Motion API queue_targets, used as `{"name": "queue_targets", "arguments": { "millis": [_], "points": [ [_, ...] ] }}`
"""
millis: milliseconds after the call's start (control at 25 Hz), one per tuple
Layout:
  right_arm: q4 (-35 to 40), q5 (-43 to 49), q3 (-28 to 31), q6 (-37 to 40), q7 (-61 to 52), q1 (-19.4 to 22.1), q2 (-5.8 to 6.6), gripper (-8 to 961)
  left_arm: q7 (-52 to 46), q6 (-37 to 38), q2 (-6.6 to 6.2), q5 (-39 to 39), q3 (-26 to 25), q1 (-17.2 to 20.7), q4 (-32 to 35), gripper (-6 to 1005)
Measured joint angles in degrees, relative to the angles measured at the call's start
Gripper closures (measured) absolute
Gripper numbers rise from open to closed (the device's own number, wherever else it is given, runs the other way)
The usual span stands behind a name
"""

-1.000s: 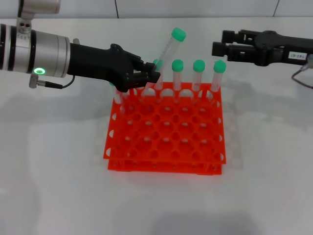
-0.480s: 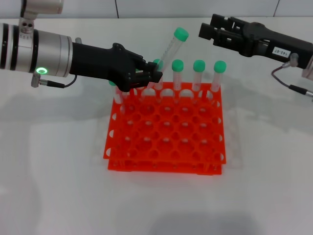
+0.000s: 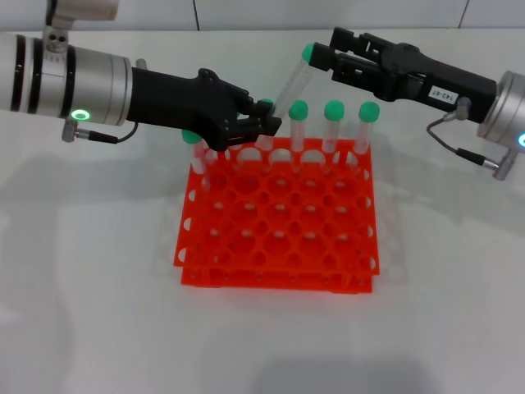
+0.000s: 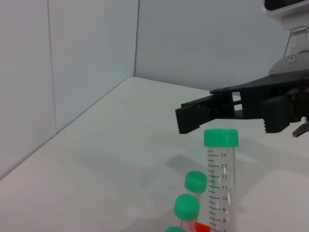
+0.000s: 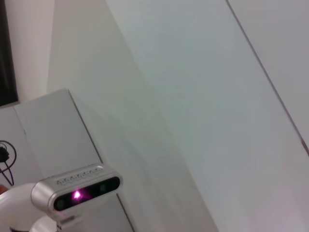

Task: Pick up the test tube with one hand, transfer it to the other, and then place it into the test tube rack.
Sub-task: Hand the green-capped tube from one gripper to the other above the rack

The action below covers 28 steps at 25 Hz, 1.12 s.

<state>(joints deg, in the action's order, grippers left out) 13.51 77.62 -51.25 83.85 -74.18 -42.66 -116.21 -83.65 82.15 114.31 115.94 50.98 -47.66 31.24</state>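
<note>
Head view: left gripper (image 3: 261,125), fingers clamped on the lower end of the test tube (image 3: 291,82), holds it tilted above the far row of the orange rack (image 3: 279,246). Right gripper (image 3: 321,59), fingers apart, sits at its green cap.

Two arms reach toward each other.
The left gripper (image 3: 256,125) is closed tight, its arm coming from the left. The right gripper (image 3: 321,57) has its fingers apart, farther back.

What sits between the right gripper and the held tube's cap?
Nothing: in the head view the right gripper reaches the test tube cap, held by the left gripper.
</note>
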Motion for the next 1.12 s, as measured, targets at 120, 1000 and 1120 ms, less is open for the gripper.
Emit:
{"name": "queue_targets", "arguments": {
  "millis": [120,1000,1120],
  "points": [
    [-2.5,-1.2,0.0,0.0,2.3,-1.1,0.0,191,0.1,0.0,0.09,0.1,0.0,-0.2,0.0,808],
    [-10.6,-4.5,0.5,-0.4,12.8,-3.4,0.02,192,0.1,-0.8,0.15,0.3,0.0,-0.3,-0.2,809],
    [-10.8,-4.5,0.4,-0.5,12.9,-3.4,0.02,192,0.1,-0.8,0.17,0.3,0.1,-0.3,-0.2,809]
  ]
}}
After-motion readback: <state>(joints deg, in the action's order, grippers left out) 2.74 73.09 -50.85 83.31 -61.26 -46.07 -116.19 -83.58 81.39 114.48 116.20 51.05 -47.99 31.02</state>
